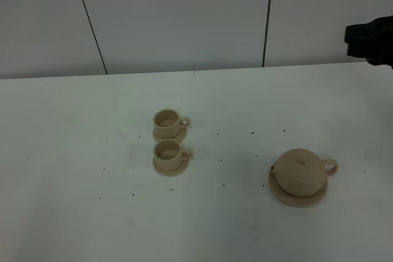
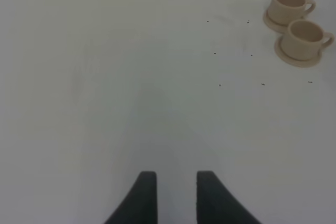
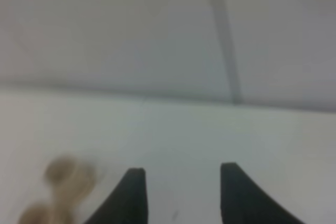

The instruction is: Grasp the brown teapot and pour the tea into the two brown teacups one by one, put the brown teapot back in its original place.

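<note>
The brown teapot [image 1: 301, 173] sits upright on its wide saucer, the original place [image 1: 279, 194], at the table's right front, with its handle toward the right. The two brown teacups [image 1: 166, 123] [image 1: 167, 153] stand on small saucers near the middle, one behind the other. My right gripper [image 3: 182, 169] is open and empty. Its black bulk [image 1: 370, 40] hangs high at the far right edge, well away from the teapot. My left gripper [image 2: 177, 174] hovers over bare table with its fingers apart, and the cups [image 2: 287, 4] [image 2: 305, 36] are far off. It does not show in the exterior view.
A white table [image 1: 73, 213] carries only small dark specks, and a pale panelled wall [image 1: 184, 16] stands behind it. The right wrist view shows the cups [image 3: 65, 171] only as a blur.
</note>
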Available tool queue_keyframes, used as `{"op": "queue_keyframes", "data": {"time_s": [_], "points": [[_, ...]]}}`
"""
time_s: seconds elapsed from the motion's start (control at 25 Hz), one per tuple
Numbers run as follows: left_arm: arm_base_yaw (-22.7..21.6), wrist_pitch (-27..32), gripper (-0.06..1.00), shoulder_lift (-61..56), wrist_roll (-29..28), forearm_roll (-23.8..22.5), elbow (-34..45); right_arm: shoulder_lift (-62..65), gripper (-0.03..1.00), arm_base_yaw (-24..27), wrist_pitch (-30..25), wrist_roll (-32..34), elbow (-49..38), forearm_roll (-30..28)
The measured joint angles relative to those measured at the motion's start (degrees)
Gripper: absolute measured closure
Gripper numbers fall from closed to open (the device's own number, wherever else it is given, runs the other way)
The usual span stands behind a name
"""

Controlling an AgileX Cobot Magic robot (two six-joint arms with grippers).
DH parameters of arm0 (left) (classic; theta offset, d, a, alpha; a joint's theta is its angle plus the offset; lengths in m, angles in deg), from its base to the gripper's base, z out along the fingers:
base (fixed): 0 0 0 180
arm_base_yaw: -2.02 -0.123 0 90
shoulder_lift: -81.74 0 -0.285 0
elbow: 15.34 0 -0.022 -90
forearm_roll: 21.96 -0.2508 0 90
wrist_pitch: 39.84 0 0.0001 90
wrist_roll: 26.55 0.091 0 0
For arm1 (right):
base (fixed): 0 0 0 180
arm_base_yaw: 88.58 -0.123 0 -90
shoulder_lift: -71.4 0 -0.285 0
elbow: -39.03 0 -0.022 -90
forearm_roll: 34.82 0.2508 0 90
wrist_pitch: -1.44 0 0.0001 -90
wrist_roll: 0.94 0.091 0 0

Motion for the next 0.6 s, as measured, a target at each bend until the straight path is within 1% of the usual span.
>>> {"op": "queue_keyframes", "data": {"time_s": [0.16,0.24,0.36,0.48,0.52,0.6], "points": [[0.0,0.0,0.69,0.0,0.0,0.0,0.0,-7.1,0.64,0.0,-13.8,-0.5,8.5,-5.5],[0.0,0.0,0.69,0.0,0.0,0.0,0.0,-10.5,0.64,0.0,-20.4,-2.0,12.3,-7.9],[0.0,0.0,0.69,0.0,0.0,0.0,0.0,-14.8,0.64,0.0,-29.3,-4.5,17.7,-11.1],[0.0,0.0,0.69,0.0,0.0,0.0,0.0,-19.4,0.64,0.0,-38.9,-5.2,22.5,-13.0],[0.0,0.0,0.69,0.0,0.0,0.0,0.0,-21.0,0.64,0.0,-41.9,-5.6,23.9,-13.4],[0.0,0.0,0.69,0.0,0.0,0.0,0.0,-23.8,0.64,0.0,-45.5,-6.6,26.0,-14.6]]}}
